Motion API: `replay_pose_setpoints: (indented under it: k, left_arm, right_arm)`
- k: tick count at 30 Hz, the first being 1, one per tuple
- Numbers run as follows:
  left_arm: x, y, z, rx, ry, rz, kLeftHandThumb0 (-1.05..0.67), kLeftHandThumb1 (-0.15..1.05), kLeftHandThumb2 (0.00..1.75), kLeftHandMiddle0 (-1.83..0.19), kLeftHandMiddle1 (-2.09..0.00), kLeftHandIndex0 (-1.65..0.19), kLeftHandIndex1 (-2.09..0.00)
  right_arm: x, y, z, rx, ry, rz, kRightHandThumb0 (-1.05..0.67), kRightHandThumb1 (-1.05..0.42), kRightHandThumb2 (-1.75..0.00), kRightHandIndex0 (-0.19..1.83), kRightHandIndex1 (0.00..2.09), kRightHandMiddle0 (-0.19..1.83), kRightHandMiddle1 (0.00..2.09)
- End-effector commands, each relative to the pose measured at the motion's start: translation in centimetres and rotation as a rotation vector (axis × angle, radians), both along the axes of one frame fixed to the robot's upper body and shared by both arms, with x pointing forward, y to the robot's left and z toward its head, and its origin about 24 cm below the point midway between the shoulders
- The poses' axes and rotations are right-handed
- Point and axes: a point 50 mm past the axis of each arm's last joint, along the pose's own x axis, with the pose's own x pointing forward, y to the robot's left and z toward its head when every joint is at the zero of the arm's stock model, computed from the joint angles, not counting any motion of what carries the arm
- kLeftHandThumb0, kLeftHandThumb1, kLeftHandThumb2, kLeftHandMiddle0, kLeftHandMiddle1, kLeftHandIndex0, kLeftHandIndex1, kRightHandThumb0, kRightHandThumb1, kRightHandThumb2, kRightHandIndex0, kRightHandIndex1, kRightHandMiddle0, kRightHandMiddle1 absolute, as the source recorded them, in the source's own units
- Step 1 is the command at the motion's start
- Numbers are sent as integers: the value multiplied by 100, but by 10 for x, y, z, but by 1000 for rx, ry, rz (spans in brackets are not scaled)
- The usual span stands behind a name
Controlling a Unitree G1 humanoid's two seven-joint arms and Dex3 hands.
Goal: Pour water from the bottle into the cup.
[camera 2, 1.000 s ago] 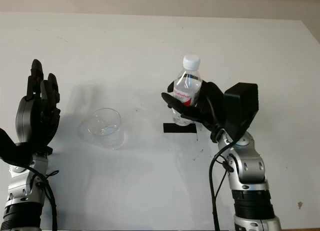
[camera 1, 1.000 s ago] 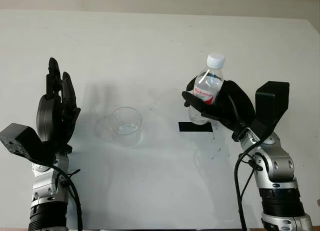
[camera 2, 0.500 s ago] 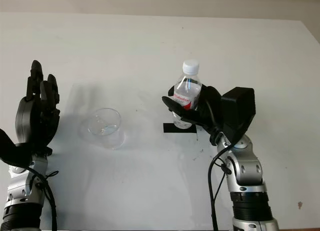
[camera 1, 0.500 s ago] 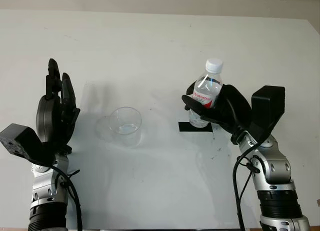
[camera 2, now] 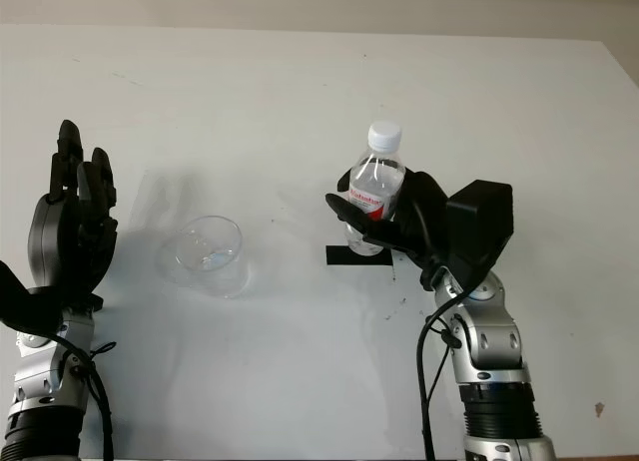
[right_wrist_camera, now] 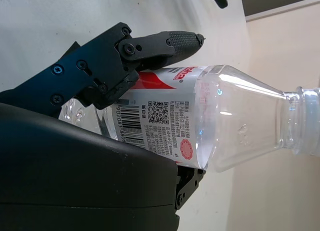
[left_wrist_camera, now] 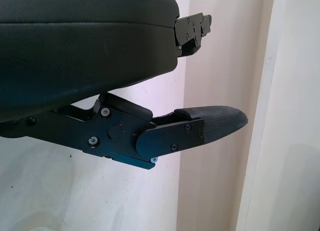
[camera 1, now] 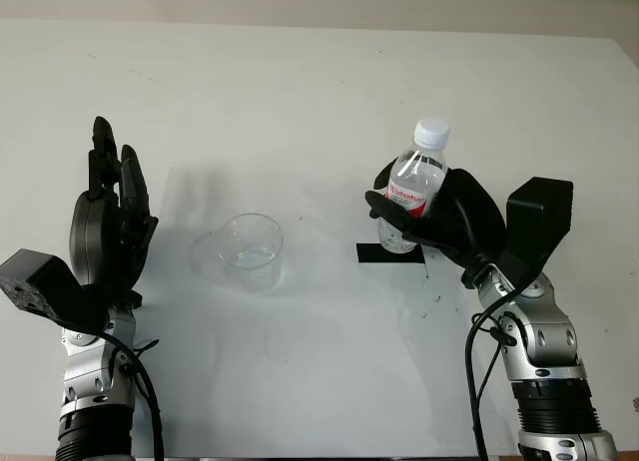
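White tabletop (camera 1: 319, 92) spans the field, meeting a pale wall along its far edge. Objects on or above it: one bottle, one cup, one strip of black tape.

Right hand (camera 1: 444, 222): black fingers (right_wrist_camera: 165, 41) closed around the middle of one clear plastic bottle (camera 1: 411, 187), which stands nearly upright, tilted slightly, with its white cap (camera 1: 431, 133) still on. The bottle base sits over the black tape strip (camera 1: 384, 254); whether it touches the table cannot be told. The bottle's wrap label (right_wrist_camera: 160, 116) is white with red "Wahaha" lettering above a red band; the right wrist view also shows a barcode, a QR code, a round red seal and blocks of fine print too small to read.

Cup (camera 1: 251, 251): one clear, wide plastic cup, upright on the table, well to the left of the bottle, between the two hands.

Left hand (camera 1: 108, 227): open, holding nothing, raised palm-inward beside the cup at the table's left side, apart from it.
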Motion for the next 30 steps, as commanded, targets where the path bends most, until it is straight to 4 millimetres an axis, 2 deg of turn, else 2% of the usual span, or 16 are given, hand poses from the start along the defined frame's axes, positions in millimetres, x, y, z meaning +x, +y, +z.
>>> replay_pose_setpoints:
  k: [1,17,21,25,30]
  left_arm:
    - [-1,1,-1,0,0,2,-73,105,58,19,0,19,0]
    - [-1,2,0,2,-8,7,-72,105,59,19,0,19,0]
    - [-1,3,0,0,-6,5,-73,105,58,19,0,19,0]
    - [-1,2,1,3,-6,-1,-73,105,58,19,0,19,0]
    - [0,2,1,9,-2,-7,-74,105,58,19,0,19,0]
  right_arm:
    - [-2,-1,-2,5,-14,-4,-47,-105,-47,110,209,76,209]
    - [-7,5,-7,39,16,13,-44,-105,-48,110,209,75,209]
    - [-9,6,-10,-15,18,56,-45,-105,-41,106,209,67,209]
    - [-12,7,-14,-55,46,94,-48,-105,-24,79,209,44,209]
    - [-14,7,-19,-65,58,106,-51,-105,-13,40,209,14,209]
